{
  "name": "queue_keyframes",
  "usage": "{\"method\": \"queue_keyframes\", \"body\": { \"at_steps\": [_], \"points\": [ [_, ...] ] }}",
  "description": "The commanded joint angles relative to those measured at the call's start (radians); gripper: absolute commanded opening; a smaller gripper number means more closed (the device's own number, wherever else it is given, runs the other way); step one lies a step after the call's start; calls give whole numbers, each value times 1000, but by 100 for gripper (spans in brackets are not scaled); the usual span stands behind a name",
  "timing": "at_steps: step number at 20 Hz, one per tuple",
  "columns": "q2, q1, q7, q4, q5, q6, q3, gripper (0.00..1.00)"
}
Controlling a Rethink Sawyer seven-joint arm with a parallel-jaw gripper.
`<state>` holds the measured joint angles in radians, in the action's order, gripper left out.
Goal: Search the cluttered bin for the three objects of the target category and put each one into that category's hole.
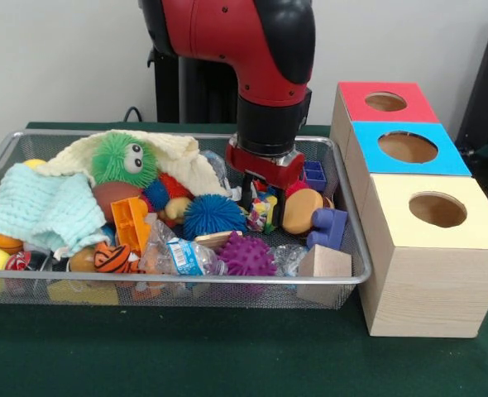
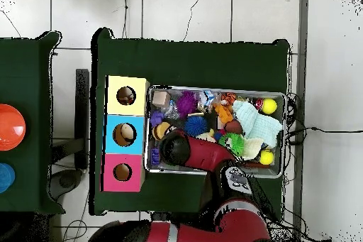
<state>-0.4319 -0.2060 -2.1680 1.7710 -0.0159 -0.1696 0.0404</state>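
Observation:
The wire mesh bin (image 1: 186, 281) stands on the green table, full of toys; it also shows in the overhead view (image 2: 213, 89). My gripper (image 1: 262, 207) is lowered into the right-hand part of the bin. A whitish lump with red, yellow and blue patches (image 1: 263, 215) sits right at its tip. I cannot tell whether the lump is gripped. No other such lump shows. The yellow-topped box with its round hole (image 1: 437, 209) stands nearest the camera, right of the bin, and shows in the overhead view (image 2: 126, 96). In the overhead view the arm (image 2: 174, 147) hides the gripper.
A blue-topped box (image 1: 408, 147) and a red-topped box (image 1: 385, 101) stand behind the yellow one. In the bin lie a green fuzzy toy (image 1: 124, 159), a blue spiky ball (image 1: 214, 215), a purple spiky ball (image 1: 246, 255), a clear wrapper (image 1: 178, 255), cloths (image 1: 41, 207) and blocks (image 1: 322, 265).

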Motion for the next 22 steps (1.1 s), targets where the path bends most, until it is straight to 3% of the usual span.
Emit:
{"method": "queue_keyframes", "body": {
  "at_steps": [1,9,10,22],
  "points": [
    [32,11,-117,-93,-12,46,33,100],
    [48,75,-146,-114,-16,136,117,100],
    [52,87,-142,-121,-19,143,134,0],
    [64,176,-157,-153,-57,117,251,0]
  ]
}}
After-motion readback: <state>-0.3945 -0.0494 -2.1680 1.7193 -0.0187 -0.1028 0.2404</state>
